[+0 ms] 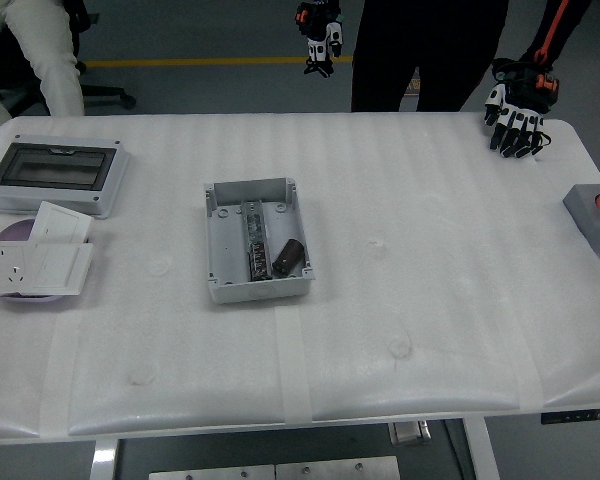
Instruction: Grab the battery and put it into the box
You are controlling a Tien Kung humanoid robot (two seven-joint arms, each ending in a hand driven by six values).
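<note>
Across the whole view stretches the white table, covered in pale padded sheeting with taped seams, and only a fingertip of the robot's right hand shows at the right edge, so how the robot's hands stand cannot be told. Beyond the far edge a person in dark clothing stands at the top of the picture; one gloved hand, black and white with orange at the wrist, hangs just above the table's far right corner with its fingers loosely spread and holding nothing, and the other gloved hand hangs further left, clear of the table. At the top left a seated person in light trousers is partly in view. On the table's far left lies a grey enclosure with a dark window, and just nearer are white socket plates. Left of centre sits the open grey box, and the dark cylindrical battery lies inside it, in its near right part. At the right edge rests a grey block with an orange part.
</note>
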